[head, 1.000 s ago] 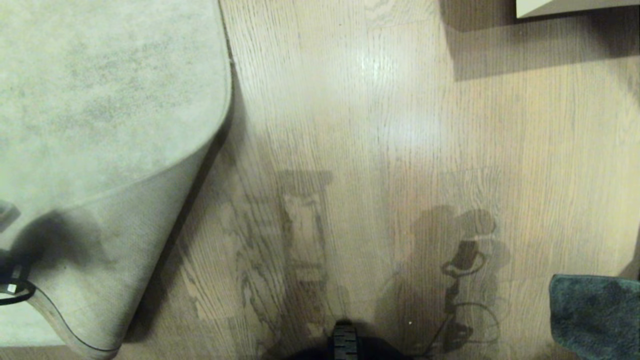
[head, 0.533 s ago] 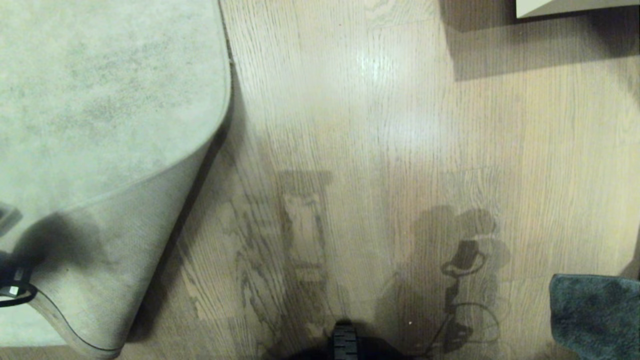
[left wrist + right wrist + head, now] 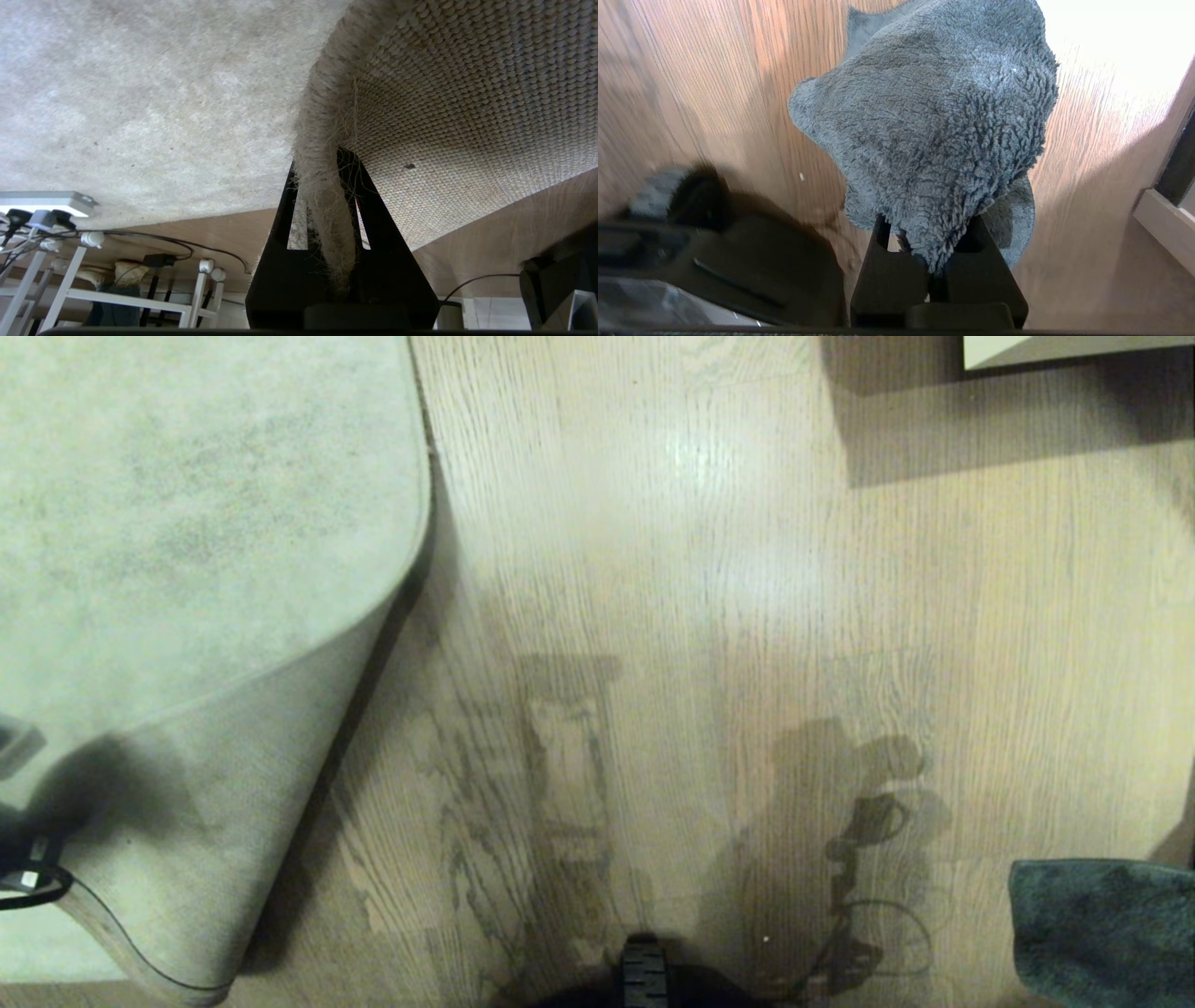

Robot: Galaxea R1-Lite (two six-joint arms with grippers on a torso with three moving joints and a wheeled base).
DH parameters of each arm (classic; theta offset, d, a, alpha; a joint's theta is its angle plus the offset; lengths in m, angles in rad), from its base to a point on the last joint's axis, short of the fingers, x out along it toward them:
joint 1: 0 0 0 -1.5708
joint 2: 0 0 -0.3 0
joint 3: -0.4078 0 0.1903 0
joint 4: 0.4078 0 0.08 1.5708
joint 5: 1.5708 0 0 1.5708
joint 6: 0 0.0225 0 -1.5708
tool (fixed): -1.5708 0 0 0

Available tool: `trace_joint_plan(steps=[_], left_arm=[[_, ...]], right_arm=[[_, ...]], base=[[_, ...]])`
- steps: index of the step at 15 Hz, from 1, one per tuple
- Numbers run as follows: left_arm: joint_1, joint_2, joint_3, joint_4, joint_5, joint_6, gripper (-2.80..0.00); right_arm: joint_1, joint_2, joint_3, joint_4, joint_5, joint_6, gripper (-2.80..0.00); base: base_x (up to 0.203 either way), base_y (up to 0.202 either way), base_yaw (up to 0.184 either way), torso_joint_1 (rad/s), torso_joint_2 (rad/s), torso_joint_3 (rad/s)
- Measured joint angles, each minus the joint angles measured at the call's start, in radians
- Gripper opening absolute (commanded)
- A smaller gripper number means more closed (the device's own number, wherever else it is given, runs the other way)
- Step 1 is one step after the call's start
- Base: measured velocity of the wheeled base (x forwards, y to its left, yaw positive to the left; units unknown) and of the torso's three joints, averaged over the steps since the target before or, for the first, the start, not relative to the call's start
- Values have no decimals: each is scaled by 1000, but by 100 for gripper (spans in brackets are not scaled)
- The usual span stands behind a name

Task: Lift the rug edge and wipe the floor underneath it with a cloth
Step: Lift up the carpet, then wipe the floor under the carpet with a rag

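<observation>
The left gripper (image 3: 327,224) sits at the head view's left margin, its fingers (image 3: 373,219) pinched on the rug edge (image 3: 322,140), which is peeled up so the woven backing shows. The rug (image 3: 187,523) fills the upper left. The right gripper (image 3: 931,261), low at the right, clamps a corner of the cloth (image 3: 934,121), which hangs over the bare planks.

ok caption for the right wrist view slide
Right end effector shut on the teal-grey terry cloth above the wood-plank floor.
</observation>
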Motion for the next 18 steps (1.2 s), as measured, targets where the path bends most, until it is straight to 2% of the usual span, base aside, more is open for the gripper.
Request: trace_joint_plan(steps=[4, 8, 13, 15, 18], left_arm=[[-8, 7, 0, -2, 3, 0, -280], [-8, 13, -1, -2, 3, 0, -280], [-8, 24, -1, -3, 4, 0, -280], [-8, 28, -2, -3, 4, 0, -280], [-14, 33, -2, -2, 5, 0, -280]], right_arm=[[1, 44, -29, -4, 23, 10, -280], [5, 181, -133, -38, 164, 41, -280], [14, 572, -194, -290, 341, 17, -280], [51, 748, -220, -414, 375, -5, -280], [217, 1019, -288, -603, 352, -24, -280]], base=[[0, 0, 0, 0, 0, 0], [0, 0, 0, 0, 0, 0], [0, 0, 0, 0, 0, 0], [0, 0, 0, 0, 0, 0], [0, 0, 0, 0, 0, 0]])
